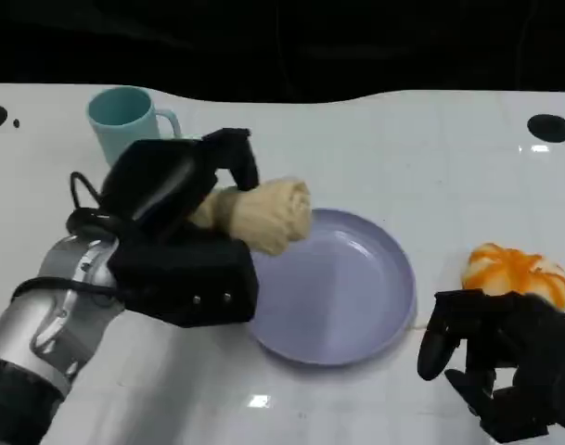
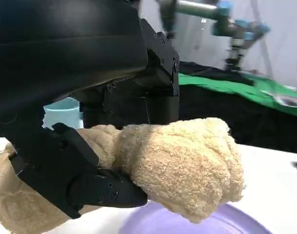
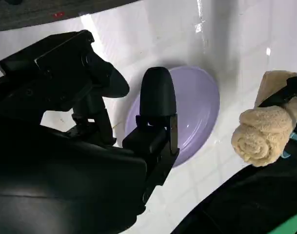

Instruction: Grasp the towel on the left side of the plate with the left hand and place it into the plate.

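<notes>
The left hand [image 1: 185, 218] was raised off the table on its silver forearm, which angled up from the lower left. Its fingers [image 2: 97, 187] were curled around the towel [image 1: 263, 213], gripping it at the middle (one end stuck out past the fingertips). The right hand [image 1: 500, 357] sat low at the lower right, holding nothing, its fingers [image 3: 155, 97] apart and slightly bent, the palm turned down.

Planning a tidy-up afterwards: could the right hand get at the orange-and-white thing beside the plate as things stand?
Probably yes. The right hand sits open just in front of the orange-and-white object, nothing between them; the left hand, holding the towel, is across the plate.
</notes>
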Robot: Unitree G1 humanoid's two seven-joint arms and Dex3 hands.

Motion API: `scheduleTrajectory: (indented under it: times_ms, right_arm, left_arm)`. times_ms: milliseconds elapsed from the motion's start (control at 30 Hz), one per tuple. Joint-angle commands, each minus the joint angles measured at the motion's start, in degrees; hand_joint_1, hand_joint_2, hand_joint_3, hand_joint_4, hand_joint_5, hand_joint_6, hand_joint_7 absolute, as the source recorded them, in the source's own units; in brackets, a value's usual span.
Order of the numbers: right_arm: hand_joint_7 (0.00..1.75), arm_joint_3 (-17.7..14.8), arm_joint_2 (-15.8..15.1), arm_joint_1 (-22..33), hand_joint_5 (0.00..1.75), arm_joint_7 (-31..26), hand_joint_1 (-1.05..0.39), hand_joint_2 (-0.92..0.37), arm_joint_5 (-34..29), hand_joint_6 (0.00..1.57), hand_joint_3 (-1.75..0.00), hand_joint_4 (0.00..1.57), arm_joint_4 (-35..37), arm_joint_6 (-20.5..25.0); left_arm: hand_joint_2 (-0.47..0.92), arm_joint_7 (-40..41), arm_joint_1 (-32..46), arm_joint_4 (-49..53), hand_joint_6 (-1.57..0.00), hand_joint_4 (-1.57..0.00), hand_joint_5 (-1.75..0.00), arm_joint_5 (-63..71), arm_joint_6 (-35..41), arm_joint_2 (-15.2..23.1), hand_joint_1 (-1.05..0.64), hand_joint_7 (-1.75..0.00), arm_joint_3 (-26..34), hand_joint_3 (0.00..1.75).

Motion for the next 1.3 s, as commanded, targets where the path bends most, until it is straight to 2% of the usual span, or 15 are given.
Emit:
scheduleTrajectory:
  times_ms: [33,200,367,467,500,533,567,600,667,700,767,867,1000,1167,1300]
  right_arm:
    - [1.45,-0.3,-0.1,-0.2,1.75,-0.2,0.00,-0.54,0.3,0.70,-1.11,0.73,0.1,0.2]
    - [1.45,0.0,-0.1,-0.3,1.75,-0.3,-0.01,-0.54,0.1,0.70,-1.11,0.73,-0.2,0.7]
    - [1.44,0.2,-0.3,-0.4,1.75,-0.3,-0.01,-0.54,-0.2,0.69,-1.11,0.72,-0.9,1.5]
    - [1.44,0.2,-0.3,-0.4,1.75,-0.2,-0.01,-0.55,-0.2,0.69,-1.10,0.72,-1.2,1.9]
    - [1.44,0.2,-0.3,-0.4,1.75,-0.2,-0.01,-0.55,-0.2,0.69,-1.09,0.72,-1.2,2.0]
    - [1.44,0.1,-0.4,-0.4,1.75,-0.2,-0.01,-0.55,-0.2,0.69,-1.09,0.72,-1.2,1.9]
    - [1.44,0.1,-0.4,-0.4,1.75,-0.2,-0.01,-0.55,-0.1,0.69,-1.09,0.72,-1.2,1.8]
    - [1.44,0.0,-0.4,-0.4,1.75,-0.1,-0.01,-0.55,0.0,0.69,-1.09,0.72,-1.2,1.7]
    - [1.44,-0.2,-0.5,-0.4,1.75,0.0,-0.01,-0.55,0.2,0.69,-1.08,0.72,-1.2,1.7]
    - [1.44,-0.3,-0.6,-0.4,1.75,0.1,-0.01,-0.55,0.3,0.69,-1.09,0.72,-1.1,1.6]
    - [1.43,-0.4,-0.6,-0.4,1.75,0.2,-0.02,-0.55,0.3,0.69,-1.09,0.72,-1.1,1.6]
    - [1.43,-0.5,-0.7,-0.3,1.75,0.2,-0.02,-0.55,0.3,0.70,-1.08,0.72,-1.1,1.5]
    - [1.44,-0.5,-0.7,-0.1,1.75,0.2,-0.01,-0.55,0.3,0.70,-1.09,0.73,-1.1,1.3]
    - [1.44,-0.5,-0.6,-0.2,1.75,0.3,-0.01,-0.55,0.5,0.70,-1.09,0.72,-1.0,1.6]
    - [1.45,-0.6,-0.6,-0.2,1.75,0.3,-0.01,-0.55,0.5,0.70,-1.10,0.72,-0.9,1.5]
  left_arm:
    - [0.44,-2.9,0.4,-3.9,-0.66,-0.90,-1.75,0.2,0.3,-2.4,-0.21,-1.75,-1.8,1.05]
    - [0.46,-4.6,0.3,-4.8,-0.63,-0.90,-1.75,2.3,2.6,-5.5,-0.21,-1.75,-4.3,1.01]
    - [0.42,-6.4,0.4,-4.8,-0.65,-0.92,-1.75,2.5,2.9,-7.2,-0.18,-1.75,-6.1,1.16]
    - [0.38,-8.3,0.6,-5.1,-0.64,-0.91,-1.75,3.7,4.6,-7.6,-0.16,-1.75,-7.5,1.18]
    - [0.41,-9.4,0.6,-5.3,-0.64,-0.85,-1.75,3.8,5.4,-7.7,-0.16,-1.61,-7.7,1.11]
    - [0.47,-11.1,0.7,-5.7,-0.68,-0.78,-1.74,3.7,6.7,-7.6,-0.18,-1.35,-7.8,0.95]
    - [0.62,-12.4,0.7,-6.1,-0.76,-0.68,-1.67,3.6,7.8,-7.6,-0.21,-0.96,-7.9,0.66]
    - [0.72,-13.9,0.7,-6.6,-0.82,-0.64,-1.63,3.6,8.7,-7.3,-0.22,-0.74,-8.0,0.47]
    - [0.88,-16.2,0.6,-7.6,-0.79,-0.54,-1.33,4.8,10.6,-6.6,-0.28,-0.31,-8.5,0.20]
    - [0.90,-17.2,0.5,-8.3,-0.76,-0.51,-1.21,5.6,11.5,-6.2,-0.30,-0.21,-8.8,0.17]
    - [0.92,-18.8,0.6,-9.4,-0.59,-0.40,-0.76,6.7,12.9,-5.7,-0.38,-0.05,-9.0,0.12]
    - [0.92,-20.4,0.8,-10.8,-0.39,-0.26,-0.51,7.6,14.3,-5.1,-0.46,0.00,-9.0,0.12]
    - [0.92,-22.1,1.1,-12.4,-0.31,-0.19,-0.45,8.2,15.5,-4.1,-0.51,0.00,-8.5,0.13]
    - [0.92,-23.7,2.4,-15.7,-0.41,-0.28,-0.51,5.4,14.4,-1.6,-0.51,-0.05,-5.7,0.16]
    - [0.92,-26.2,4.0,-18.6,-0.63,-0.58,-0.70,-0.5,15.4,-1.0,-0.45,-0.14,-2.0,0.21]
